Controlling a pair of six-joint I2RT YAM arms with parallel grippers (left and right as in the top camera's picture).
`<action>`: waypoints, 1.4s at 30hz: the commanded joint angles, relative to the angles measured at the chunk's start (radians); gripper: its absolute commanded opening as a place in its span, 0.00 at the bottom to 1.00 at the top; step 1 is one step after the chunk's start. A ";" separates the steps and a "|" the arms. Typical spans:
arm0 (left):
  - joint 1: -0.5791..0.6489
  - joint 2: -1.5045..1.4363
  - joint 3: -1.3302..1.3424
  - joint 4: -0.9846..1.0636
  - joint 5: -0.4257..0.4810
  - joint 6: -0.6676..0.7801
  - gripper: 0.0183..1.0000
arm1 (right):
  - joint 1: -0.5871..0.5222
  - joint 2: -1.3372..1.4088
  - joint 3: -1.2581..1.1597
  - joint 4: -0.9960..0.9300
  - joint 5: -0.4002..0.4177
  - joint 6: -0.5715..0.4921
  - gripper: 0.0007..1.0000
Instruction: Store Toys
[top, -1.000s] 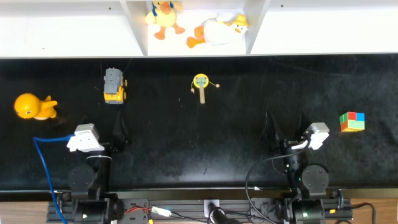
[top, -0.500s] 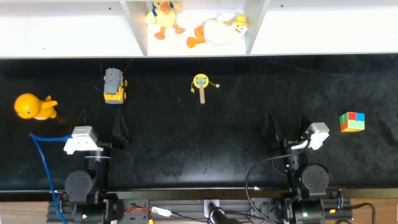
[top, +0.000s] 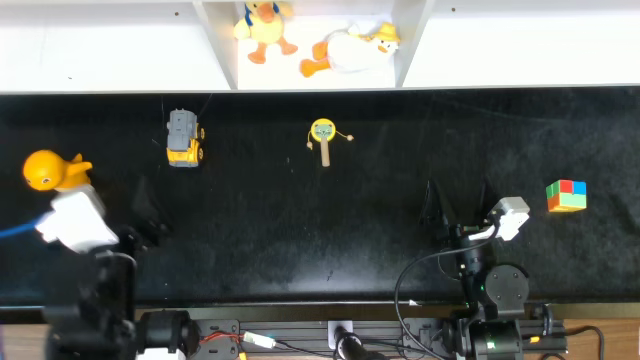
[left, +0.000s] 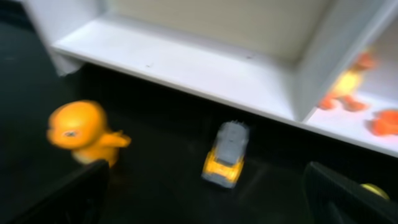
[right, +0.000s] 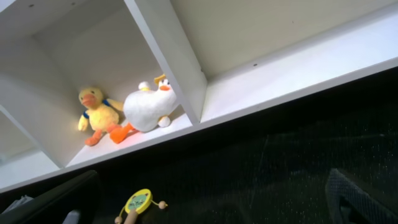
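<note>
1. The left gripper (left: 205, 186) has its two fingers spread wide apart and holds nothing. It hangs over the left part of the black table (top: 300, 230).
2. An orange duck (top: 55, 170) sits upright near the table's left edge, just beside the left arm's white wrist in the top view. In the left wrist view it lies ahead of the fingers, not touching them.
3. A toy truck (top: 183, 137), grey on top and yellow below, stands on the table to the right of the orange duck and well apart from it. It is close to the front edge of the white shelf (top: 110, 50). In the left wrist view its yellow end faces the camera.
4. A yellow rattle (top: 323, 138) with a wooden handle lies flat near the middle of the table, with its handle pointing away from the shelf.
5. A colour cube (top: 566, 195) rests near the table's right edge, just to the right of the right arm's wrist.
6. The right gripper (top: 458, 200) is empty too, its fingers set well apart. It is held well up over the right half of the table, between the rattle and the colour cube.
7. In the shelf's middle compartment are a yellow plush duck (right: 96, 115) and a white plush bird (right: 148, 106). They are side by side and touching, with the white plush bird against the divider wall.
</note>
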 joint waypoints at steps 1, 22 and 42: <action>-0.003 0.230 0.241 -0.109 -0.164 0.020 1.00 | 0.005 -0.007 -0.013 0.005 0.008 -0.007 0.99; 0.604 0.798 0.504 -0.129 0.289 0.346 1.00 | 0.005 -0.007 -0.013 0.006 0.008 -0.007 0.99; 0.709 0.800 0.225 0.084 0.285 0.354 1.00 | 0.005 -0.007 -0.013 0.006 0.008 -0.007 1.00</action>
